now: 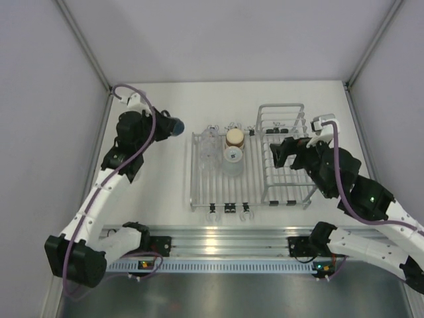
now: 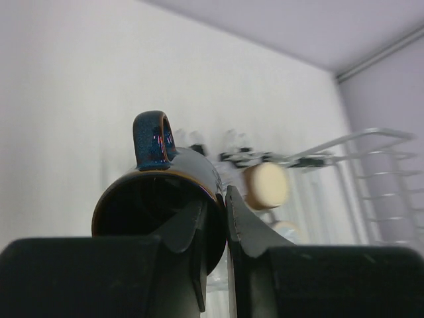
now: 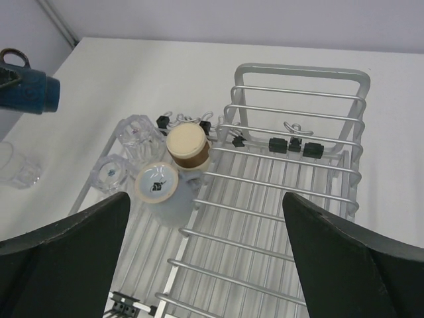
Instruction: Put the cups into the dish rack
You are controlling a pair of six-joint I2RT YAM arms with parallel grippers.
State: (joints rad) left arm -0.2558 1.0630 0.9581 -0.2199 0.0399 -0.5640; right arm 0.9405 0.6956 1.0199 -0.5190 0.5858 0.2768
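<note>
Dark-blue mug (image 2: 154, 199), sideways, base seemingly toward dish rack (image 3: 301, 69), rim pinched by left tool (image 2: 215, 207); right tool (image 3: 205, 211) wide.

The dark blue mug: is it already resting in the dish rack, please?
No, the dark blue mug is held by the left gripper out to the left of the dish rack, not touching it.

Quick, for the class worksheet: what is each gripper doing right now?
Left gripper: shut on the dark blue mug, pinching its wall.
Right gripper: open, holding nothing.
</note>
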